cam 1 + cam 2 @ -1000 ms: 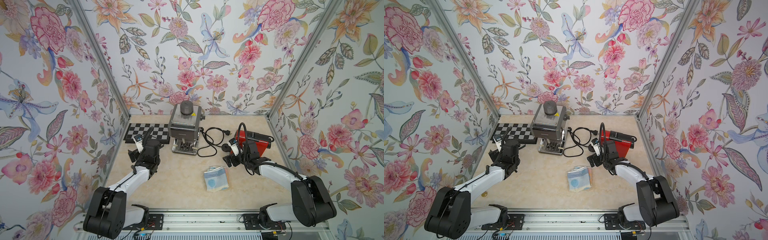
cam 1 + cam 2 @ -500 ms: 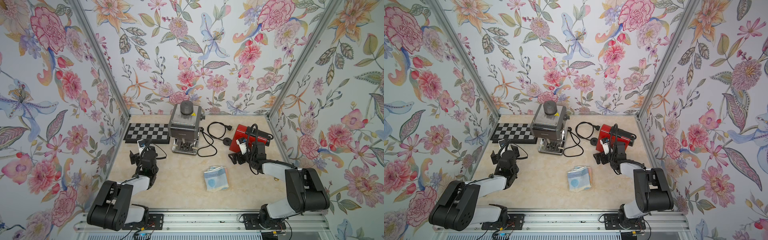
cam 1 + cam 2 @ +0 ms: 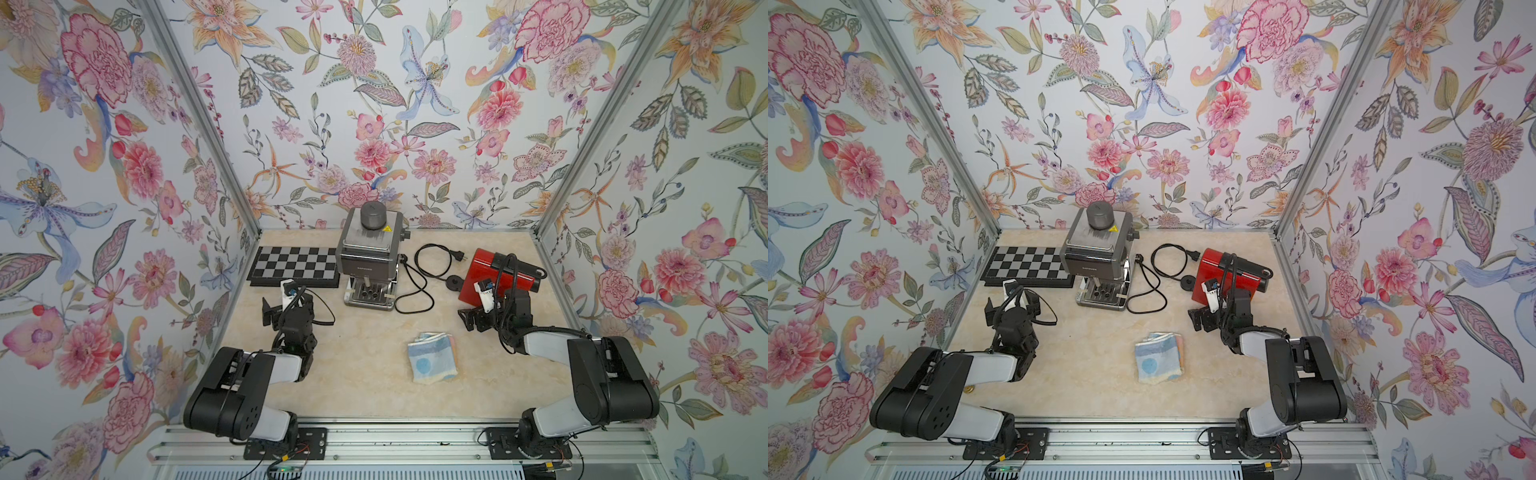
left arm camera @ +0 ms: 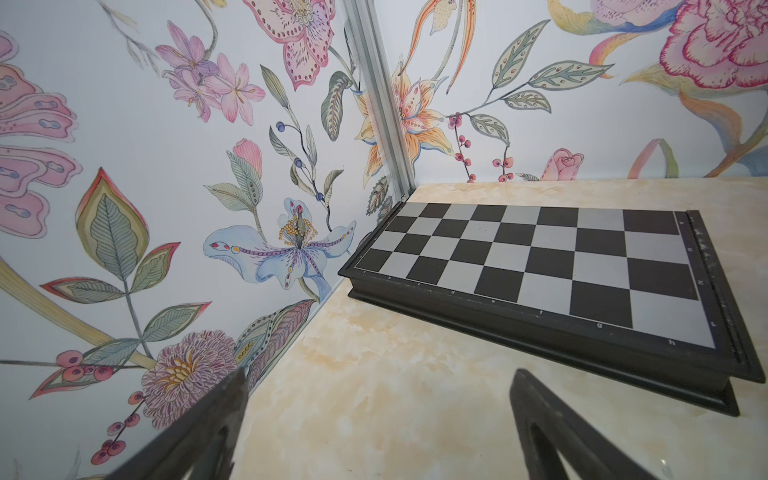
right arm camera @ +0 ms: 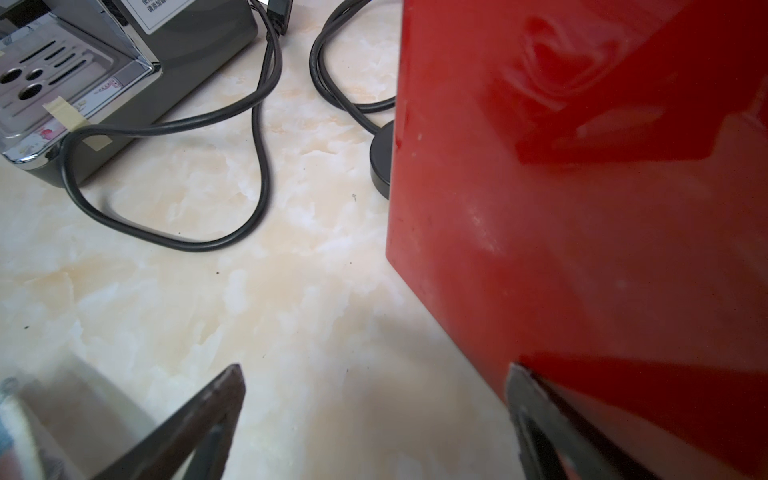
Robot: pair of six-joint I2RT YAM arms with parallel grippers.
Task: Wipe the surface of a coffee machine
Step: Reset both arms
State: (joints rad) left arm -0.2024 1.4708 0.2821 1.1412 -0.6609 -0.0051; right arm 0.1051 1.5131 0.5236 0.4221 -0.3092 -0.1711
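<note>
Bright, even light; soft shadows

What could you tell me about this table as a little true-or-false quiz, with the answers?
1. The folded cloth lies on the table, in neither gripper. True.
2. The left gripper is shut on the cloth. False: it is open and empty, near the chessboard.
3. The grey coffee machine stands between the chessboard and the red coffee machine. True.
4. The right gripper is shut. False: its jaws stand open, beside the red coffee machine.
5. A black cord lies loose beside the grey coffee machine. True.
</note>
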